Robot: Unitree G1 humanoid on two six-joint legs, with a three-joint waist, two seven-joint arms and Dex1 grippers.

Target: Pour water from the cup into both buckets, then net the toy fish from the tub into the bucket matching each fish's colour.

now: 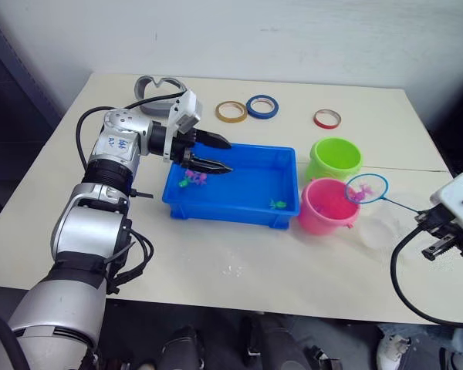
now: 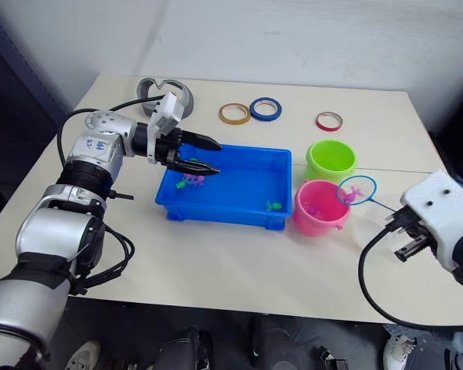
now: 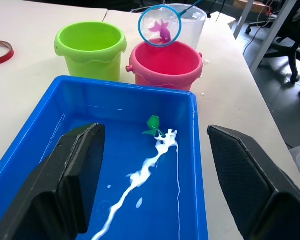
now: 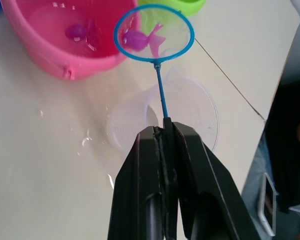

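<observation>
My left gripper [image 1: 229,156] hangs open over the left end of the blue tub [image 1: 233,213], its fingers [image 3: 72,170] wide apart with nothing between them. Below it in the tub lie a pink and a green toy fish [image 1: 193,179]; another green fish [image 3: 153,125] sits near the tub's right end. My right gripper [image 4: 164,129] is shut on the net's thin handle. The net's light-blue hoop [image 1: 366,188] holds a pink fish [image 4: 138,39] just above the right rim of the pink bucket [image 1: 322,212]. The lime green bucket [image 1: 335,157] stands behind it. A pink fish [image 4: 77,31] lies inside the pink bucket. The clear cup [image 4: 195,117] stands under the net handle.
A yellow tape ring [image 1: 231,111], a blue one [image 1: 261,106] and a red one [image 1: 327,118] lie flat at the back of the table. A grey curved object [image 1: 160,86] sits at the back left. Water drops [image 1: 233,270] dot the table in front of the tub.
</observation>
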